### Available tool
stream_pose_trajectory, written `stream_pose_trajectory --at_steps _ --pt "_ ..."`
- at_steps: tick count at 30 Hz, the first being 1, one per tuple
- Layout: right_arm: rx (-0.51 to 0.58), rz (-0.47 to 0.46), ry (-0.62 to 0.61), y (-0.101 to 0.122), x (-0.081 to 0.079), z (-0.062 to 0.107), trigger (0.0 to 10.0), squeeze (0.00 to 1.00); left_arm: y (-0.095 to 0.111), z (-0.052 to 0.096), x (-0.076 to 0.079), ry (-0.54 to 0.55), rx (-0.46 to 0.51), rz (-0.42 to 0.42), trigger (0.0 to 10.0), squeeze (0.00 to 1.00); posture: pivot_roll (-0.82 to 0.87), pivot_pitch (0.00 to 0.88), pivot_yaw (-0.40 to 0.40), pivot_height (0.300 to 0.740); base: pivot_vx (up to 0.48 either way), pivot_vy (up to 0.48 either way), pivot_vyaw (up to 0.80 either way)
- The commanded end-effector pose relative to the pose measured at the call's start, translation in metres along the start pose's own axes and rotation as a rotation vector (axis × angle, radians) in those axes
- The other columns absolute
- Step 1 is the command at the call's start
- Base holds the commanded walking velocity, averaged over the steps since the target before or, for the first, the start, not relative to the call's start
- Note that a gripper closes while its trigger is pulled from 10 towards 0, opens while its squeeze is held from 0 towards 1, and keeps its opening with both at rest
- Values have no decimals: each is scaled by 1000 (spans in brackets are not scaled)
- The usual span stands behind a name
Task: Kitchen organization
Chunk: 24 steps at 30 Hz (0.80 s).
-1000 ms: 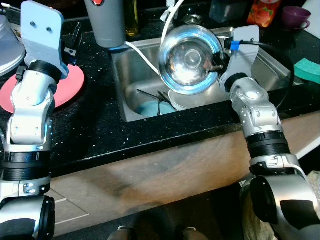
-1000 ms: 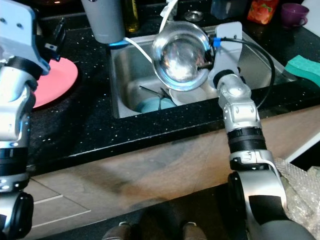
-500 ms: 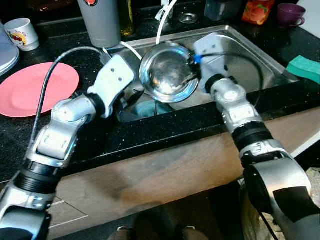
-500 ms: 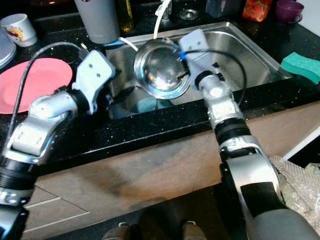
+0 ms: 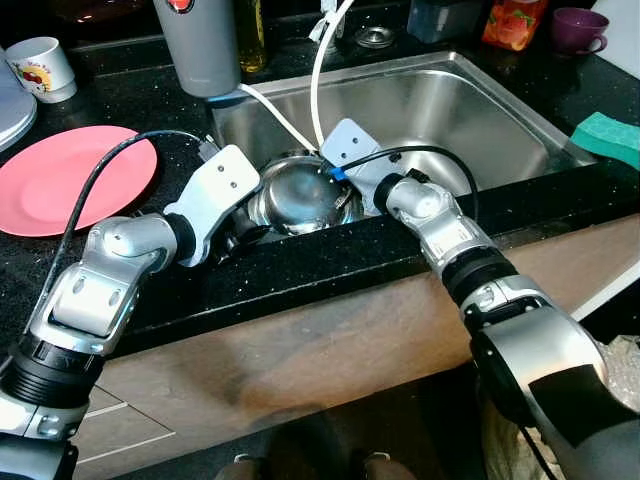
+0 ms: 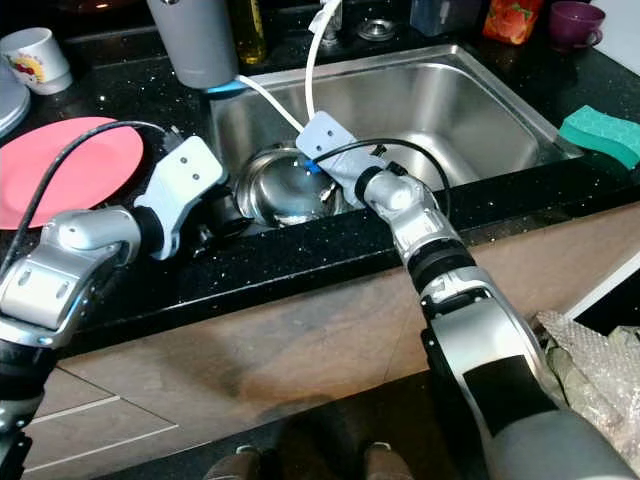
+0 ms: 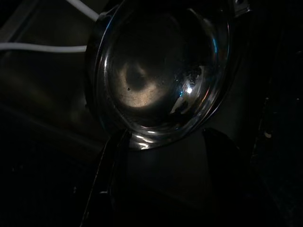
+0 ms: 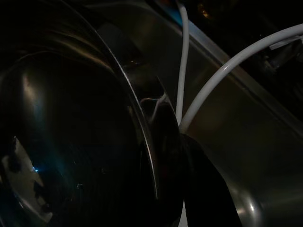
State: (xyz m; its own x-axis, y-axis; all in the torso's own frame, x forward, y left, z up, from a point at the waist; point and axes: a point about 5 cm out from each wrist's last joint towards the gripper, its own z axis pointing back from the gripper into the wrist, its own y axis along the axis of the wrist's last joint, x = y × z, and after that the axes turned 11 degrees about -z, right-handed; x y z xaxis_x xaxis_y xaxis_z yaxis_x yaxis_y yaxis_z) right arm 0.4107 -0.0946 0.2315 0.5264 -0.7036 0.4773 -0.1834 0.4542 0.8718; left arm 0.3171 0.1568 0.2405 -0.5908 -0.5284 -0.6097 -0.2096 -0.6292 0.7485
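Right tool (image 6: 318, 190) on shiny steel bowl (image 5: 297, 195).

Before me runs a black speckled bench (image 5: 180, 290) with a steel sink (image 5: 480, 110) let into it near its front edge. On the bench toward its left end lies a pink plate (image 5: 70, 180), and behind that a white mug (image 5: 44, 66) with a printed picture. A grey cylinder (image 5: 200, 45) stands at the sink's back left corner. Along the back edge sit an orange carton (image 5: 512, 22) and a purple cup (image 5: 585, 28). A green sponge (image 5: 612, 135) rests at the right end.
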Motion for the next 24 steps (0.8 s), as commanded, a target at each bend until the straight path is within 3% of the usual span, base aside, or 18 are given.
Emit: stream_pose_trajectory --at_steps 1,2,3,7,8,10,11,13,16,17,18,19,23,24 --pt "4 8 56 1 -8 -3 10000 737 -3 -1 11 -60 -13 28 10000 0 59 148 12 740 0 0 0" --pt "2 8 62 1 -8 -3 10000 737 -3 -1 11 -60 -14 27 10000 0 56 149 12 740 0 0 0" --pt "-3 6 69 0 -8 -3 10000 1000 -3 -1 10 -56 -17 26 10000 0 56 149 12 740 0 0 0" --pt "-6 21 61 0 -7 -2 10000 1000 -3 0 5 -23 -30 32 10000 0 55 149 14 740 0 0 0" --pt "-4 23 51 1 -5 -2 10000 341 -3 0 1 13 -34 46 10000 0 55 149 14 740 0 0 0" --pt "-3 23 46 1 -4 -2 10000 341 -3 1 -2 38 -37 56 10000 0 55 147 14 740 0 0 0" --pt "7 18 34 3 -3 -2 10000 0 -4 2 -9 90 -43 70 10000 0 55 147 14 740 0 0 0" --pt "19 8 22 4 -1 -2 10000 0 -5 3 -17 149 -51 88 10000 0 55 148 14 740 0 0 0" --pt "76 -48 -20 12 6 0 10000 0 -8 14 -46 346 -66 182 10000 0 56 148 13 740 0 0 0" --pt "119 -95 -41 18 10 0 10000 0 -13 25 -63 450 -90 240 10000 529 57 148 15 740 0 0 0" --pt "119 -95 -41 18 10 0 10000 0 -13 25 -63 450 -90 240 10000 529 57 148 15 740 0 0 0" --pt "152 -132 -52 23 12 1 10000 0 -18 35 -75 526 -113 283 10000 1000 57 148 15 740 0 0 0" --pt "251 -242 -21 35 9 1 10000 0 -48 85 -115 784 -246 422 10000 1000 58 147 12 740 0 0 0" --pt "251 -242 -21 35 9 1 10000 0 -48 85 -115 784 -246 422 10000 1000 58 147 12 740 0 0 0"
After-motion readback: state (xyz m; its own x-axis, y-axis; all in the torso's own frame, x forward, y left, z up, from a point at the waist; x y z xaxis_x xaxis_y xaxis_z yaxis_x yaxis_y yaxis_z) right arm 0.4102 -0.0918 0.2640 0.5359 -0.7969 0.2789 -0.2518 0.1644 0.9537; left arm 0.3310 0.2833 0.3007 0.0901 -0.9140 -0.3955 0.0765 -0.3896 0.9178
